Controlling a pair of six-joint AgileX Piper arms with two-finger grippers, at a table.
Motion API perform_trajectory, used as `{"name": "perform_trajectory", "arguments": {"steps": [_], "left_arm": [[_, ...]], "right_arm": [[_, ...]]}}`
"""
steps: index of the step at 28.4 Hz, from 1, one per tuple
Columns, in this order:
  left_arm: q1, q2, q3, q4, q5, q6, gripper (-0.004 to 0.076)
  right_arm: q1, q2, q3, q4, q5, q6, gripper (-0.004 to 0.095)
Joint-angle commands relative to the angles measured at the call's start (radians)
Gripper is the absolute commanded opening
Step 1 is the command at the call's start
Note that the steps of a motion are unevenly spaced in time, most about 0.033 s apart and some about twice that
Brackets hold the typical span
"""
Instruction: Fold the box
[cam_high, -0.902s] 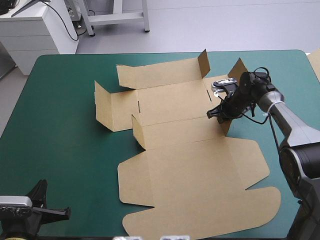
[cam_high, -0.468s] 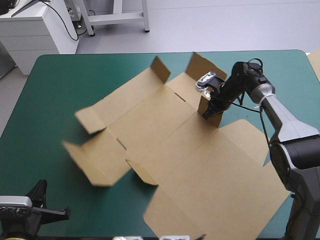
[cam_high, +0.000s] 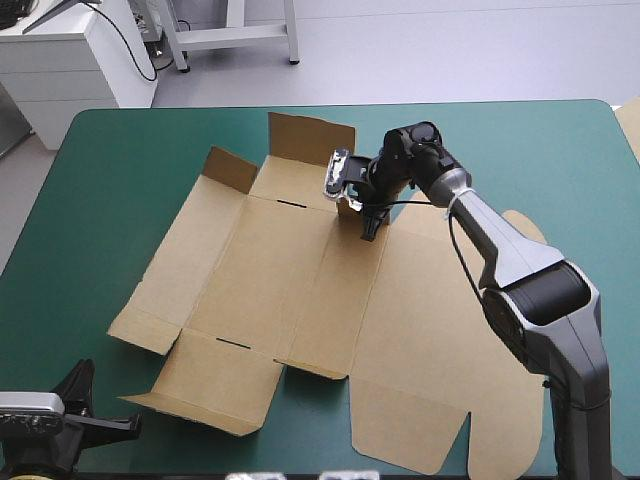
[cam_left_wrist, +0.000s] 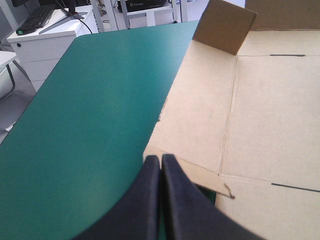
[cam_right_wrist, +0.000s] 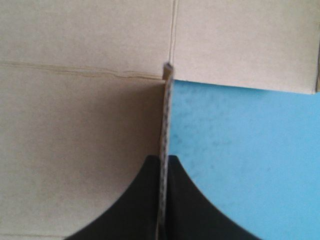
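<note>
Right jaws nip the box (cam_high: 290, 270) by an upright flap; left jaws pressed together, its edge just ahead.

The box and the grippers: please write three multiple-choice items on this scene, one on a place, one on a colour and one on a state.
1. Where does the right gripper hold the box?
A. At a raised flap near its far side.
B. At its near left corner.
C. Nowhere.

2. What colour is the cover?
A. Red.
B. White.
C. Teal-green.

3. How is the left gripper?
A. Open.
B. Shut and empty.
C. Shut on the box.

Answers:
1 A: the right wrist view shows the flap's edge between the fingers.
2 C: the high view shows teal-green all around the box.
3 B: in the left wrist view it forms one pointed arch, with the box ahead of it.
</note>
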Motion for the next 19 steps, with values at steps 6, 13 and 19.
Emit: {"name": "perform_trajectory", "arguments": {"steps": [6, 13, 19], "left_arm": [[-0.008, -0.001, -0.021, -0.016, -0.075, -0.001, -0.0008], [-0.008, -0.001, -0.021, -0.016, -0.075, -0.001, -0.0008], [-0.008, -0.001, -0.021, -0.016, -0.075, -0.001, -0.0008]], "right_arm": [[0.060, -0.044, -0.047, 0.007, -0.128, -0.152, -0.0021], [0.072, -0.027, -0.047, 0.045, -0.181, -0.333, -0.0021], [0.079, -0.027, -0.047, 0.137, -0.217, -0.338, 0.0047]]}}
